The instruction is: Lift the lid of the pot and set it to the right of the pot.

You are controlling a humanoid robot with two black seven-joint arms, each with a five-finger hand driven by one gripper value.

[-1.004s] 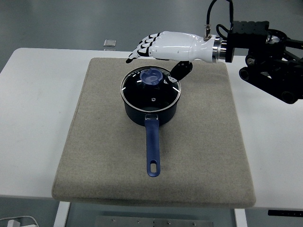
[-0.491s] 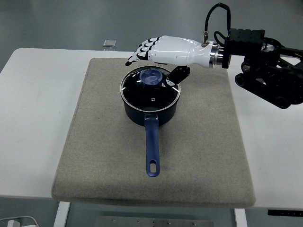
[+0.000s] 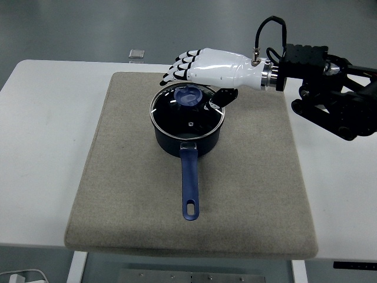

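A dark blue pot [image 3: 187,134] stands on the grey mat [image 3: 129,177], its long blue handle [image 3: 189,186] pointing toward the near edge. The glass lid [image 3: 187,112] sits on the pot, with a round blue knob [image 3: 189,95] at its back. My right hand [image 3: 203,76], white with black-tipped fingers [image 3: 174,69], hovers just behind and above the knob. Its fingers stretch leftward and its thumb [image 3: 224,96] hangs by the lid's right rim. The hand is open and holds nothing. No left arm shows.
The mat covers most of the white table [image 3: 41,118]. A small grey block [image 3: 136,53] lies at the table's far edge. The black right forearm [image 3: 333,88] reaches in over the table's right side.
My right hand has drifted slightly right and down, and the forearm has swung closer in. The pot and lid have not moved.
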